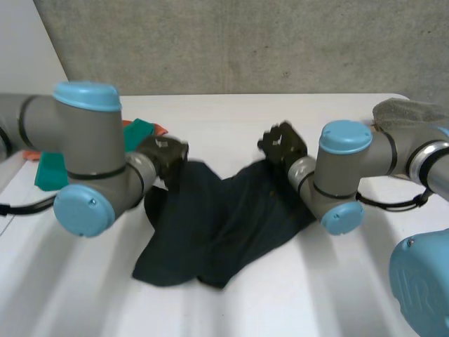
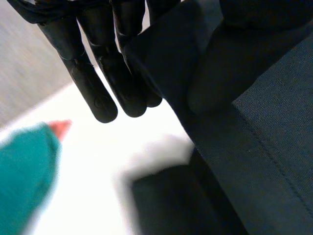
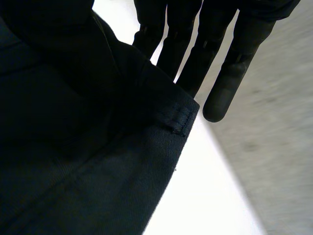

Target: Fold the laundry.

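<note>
Cloth (image 1: 224,225) (dark), pinched by left hand (image 2: 95,93), right hand (image 3: 222,93)

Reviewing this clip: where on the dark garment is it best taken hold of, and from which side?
At the two far corners, coming from the far side with fingers under and thumb on top. The dark garment lies crumpled in the middle, but its stitched edge is flat and free there; the left hand and right hand each pinch one such corner.
</note>
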Controlling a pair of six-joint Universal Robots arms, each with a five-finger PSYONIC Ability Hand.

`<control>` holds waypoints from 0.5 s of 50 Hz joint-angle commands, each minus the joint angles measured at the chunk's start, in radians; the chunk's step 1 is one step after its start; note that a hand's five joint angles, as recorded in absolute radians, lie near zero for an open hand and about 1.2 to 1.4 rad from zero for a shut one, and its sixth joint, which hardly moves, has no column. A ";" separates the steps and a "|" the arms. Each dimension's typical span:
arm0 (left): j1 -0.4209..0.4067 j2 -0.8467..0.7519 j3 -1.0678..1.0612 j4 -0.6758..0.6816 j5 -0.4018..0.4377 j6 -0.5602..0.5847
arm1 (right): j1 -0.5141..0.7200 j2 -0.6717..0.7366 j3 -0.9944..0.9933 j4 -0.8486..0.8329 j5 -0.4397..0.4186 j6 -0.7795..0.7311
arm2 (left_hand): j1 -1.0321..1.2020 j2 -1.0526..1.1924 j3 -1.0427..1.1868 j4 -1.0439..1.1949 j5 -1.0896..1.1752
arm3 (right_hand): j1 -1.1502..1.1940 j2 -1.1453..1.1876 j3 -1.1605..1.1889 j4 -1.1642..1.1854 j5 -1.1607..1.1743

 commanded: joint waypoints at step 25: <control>0.136 0.235 -0.024 0.705 -0.027 -0.043 | -0.089 -0.438 0.234 -0.580 0.121 0.345 | 0.234 0.202 0.208 0.198 0.241 | 0.309 0.218 0.216 0.202 0.279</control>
